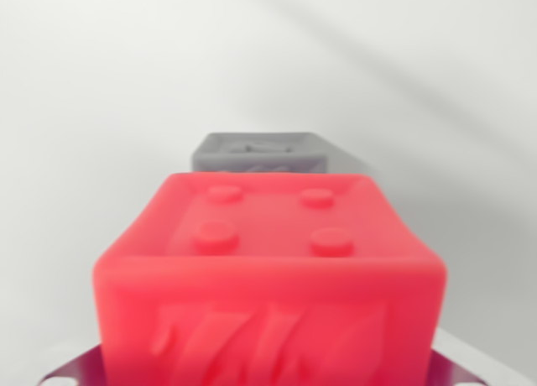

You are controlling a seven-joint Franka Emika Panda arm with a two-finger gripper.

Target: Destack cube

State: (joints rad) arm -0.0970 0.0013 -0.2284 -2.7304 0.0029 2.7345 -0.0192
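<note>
Counter (pixel 101 84), pale and featureless, fills the wrist view from edge to edge, with a soft diagonal shadow running down toward four o'clock. Next in size is the red cube (pixel 268 277), pressed close to the lens at six o'clock, its top face showing four round studs and its near face carrying raised slanted lettering. It looks held up near the camera, well above the surface, though what supports it is hidden. Smaller, at twelve o'clock from the red one and farther off, the grey cube (pixel 258 153) sits on the counter, embossed marks on its top. The two blocks overlap in the picture, but I judge them apart, the red one already lifted clear of the grey.

Smallest are two metal slivers at the bottom corners, seven and five o'clock; these may be part of the hand, yet the fingers are out of sight, so how far it is open, and whether it grips the red cube, I cannot tell.

To finish well: carry the red cube sideways, away from the grey one, lower it level until it rests flat, then release without dragging.
</note>
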